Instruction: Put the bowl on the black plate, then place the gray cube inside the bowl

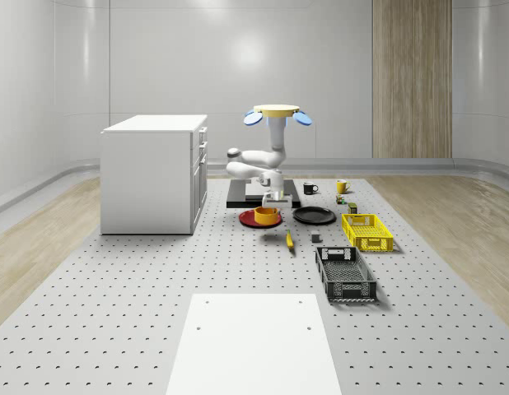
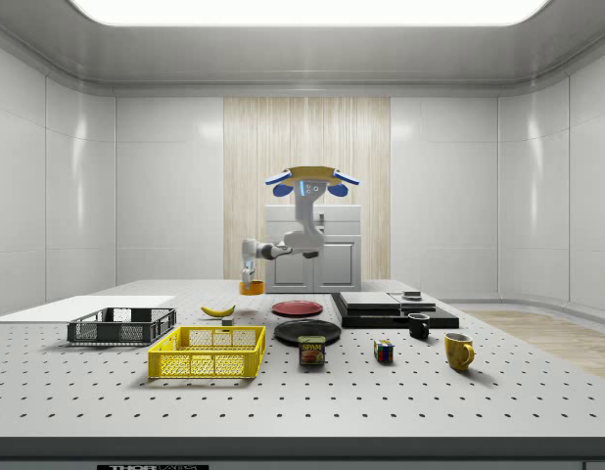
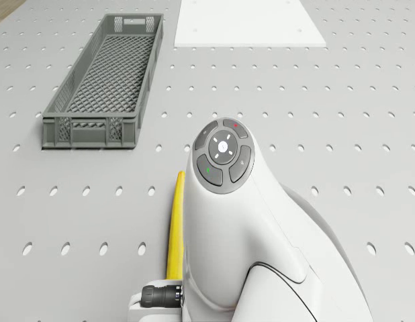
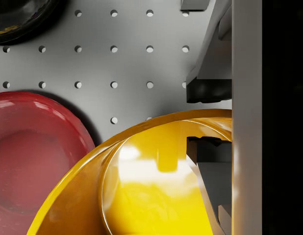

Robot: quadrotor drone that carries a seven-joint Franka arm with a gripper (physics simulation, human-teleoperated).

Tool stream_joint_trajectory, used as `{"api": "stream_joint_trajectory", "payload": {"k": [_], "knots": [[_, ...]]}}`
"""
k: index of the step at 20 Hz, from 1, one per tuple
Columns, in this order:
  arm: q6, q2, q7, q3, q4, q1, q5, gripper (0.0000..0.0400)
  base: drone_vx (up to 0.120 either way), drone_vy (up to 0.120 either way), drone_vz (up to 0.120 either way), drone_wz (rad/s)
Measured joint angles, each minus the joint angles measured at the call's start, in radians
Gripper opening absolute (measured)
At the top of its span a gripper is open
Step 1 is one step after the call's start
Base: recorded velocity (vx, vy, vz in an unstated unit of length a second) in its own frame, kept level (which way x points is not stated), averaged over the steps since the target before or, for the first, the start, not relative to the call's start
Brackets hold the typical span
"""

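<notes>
The drone (image 1: 276,112) is hovering above the table (image 1: 114,296) while its gripper (image 4: 209,117) is clamping the rim of the yellow bowl (image 4: 141,181) over the red plate (image 4: 29,152), so it should carry the bowl level and centre it on the black plate (image 1: 314,216) before letting go.

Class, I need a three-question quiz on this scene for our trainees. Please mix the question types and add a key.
1. True or false: the yellow glossy bowl rests on the round black plate.
2. Multiple choice: the tool holds the bowl by A) its rim, one finger inside and one outside; B) its base; C) nothing, it is open and apart from the bowl.
3. Short answer: does the drone hover, or rest on the perforated table?

Key: 1 false; 2 A; 3 it hovers.
</notes>
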Motion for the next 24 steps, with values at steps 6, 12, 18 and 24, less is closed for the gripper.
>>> {"api": "stream_joint_trajectory", "payload": {"k": [6,12,18,24], "knots": [[0.005,-0.005,0.001,0.001,0.0,-0.001,0.003,0.01,-0.12,0.12,0.0,0.0],[0.009,-0.01,0.002,0.002,0.0,-0.003,0.005,0.01,-0.12,0.12,0.0,0.0],[0.013,-0.015,0.003,0.002,0.0,-0.004,0.007,0.01,-0.12,0.12,0.0,0.0],[0.017,-0.019,0.004,0.003,0.001,-0.005,0.009,0.01,-0.12,0.12,0.0,0.0]]}}
